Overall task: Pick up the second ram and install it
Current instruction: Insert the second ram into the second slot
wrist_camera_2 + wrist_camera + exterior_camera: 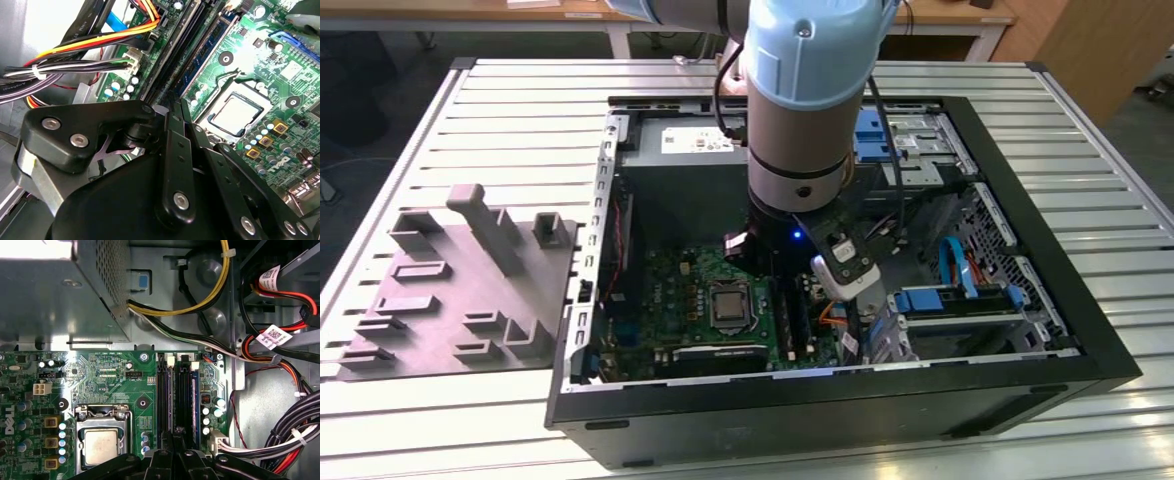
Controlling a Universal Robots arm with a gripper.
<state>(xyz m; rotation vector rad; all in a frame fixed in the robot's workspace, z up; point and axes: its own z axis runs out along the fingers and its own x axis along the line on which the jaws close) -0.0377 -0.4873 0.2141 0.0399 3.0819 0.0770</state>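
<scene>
Hovering over memory slots [177,390]; gripper [172,437] fingers together (nothing visibly held)

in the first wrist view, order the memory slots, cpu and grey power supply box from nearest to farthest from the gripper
1. memory slots, directly ahead of the gripper
2. cpu, off to one side on the board
3. power supply box, beyond the board's far edge

Robot arms: one arm [803,110] stood over the case;
Computer cases: one open case [1067,330];
Processor sockets: one socket [101,444] was on the motherboard [107,371];
Black memory slots: four [163,395] lay side by side;
Grey moulded trays: one tray [447,290] sat beside the case;
Power-supply boxes: one [55,295]
</scene>
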